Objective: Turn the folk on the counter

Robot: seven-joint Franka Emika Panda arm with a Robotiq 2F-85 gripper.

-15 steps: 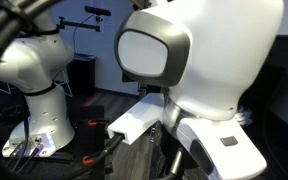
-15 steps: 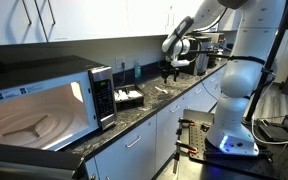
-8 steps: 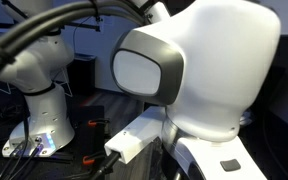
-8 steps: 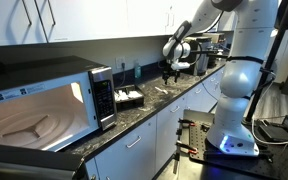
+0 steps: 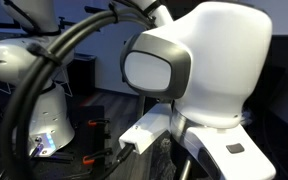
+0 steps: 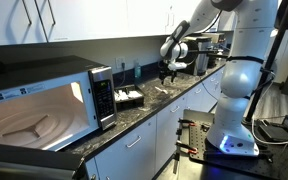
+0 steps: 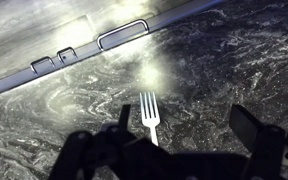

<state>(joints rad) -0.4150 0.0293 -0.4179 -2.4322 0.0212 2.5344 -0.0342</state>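
1. Stainless steel is shining at the far left of an exterior view, where a microwave (image 6: pixel 49 95) is sitting on the counter (image 6: pixel 134 115). The counter's glossy black stone is running away to the right beneath white wall cabinets (image 6: pixel 104 18).
2. Just right of the microwave, a black tray (image 6: pixel 130 98) is resting on the stone, holding pale items too small to name.
3. Further right, the gripper (image 6: pixel 167 73) is hanging over the counter on the white Panda arm (image 6: pixel 234 60). The arm's base is standing on a black mounting plate before white cupboard doors (image 6: pixel 154 140).
4. In the wrist view, grey-white marbled swirls are filling the picture and a bright glare is catching the stone. A pale band with rounded rectangular outlines is crossing the top left.
5. The fork (image 7: pixel 150 115) is lying flat on the counter near the middle. Its tines are pointing toward the top of the picture and its handle is running down into the gripper's shadow.
6. The dark fingers (image 7: pixel 254 135) are standing spread wide, gripping nothing, with the fork lying nearer the left-hand one.
7. In an exterior view, black cables (image 5: pixel 44 90) are looping at the left, and a rounded white housing (image 5: pixel 199 60) is blocking most of the room behind.
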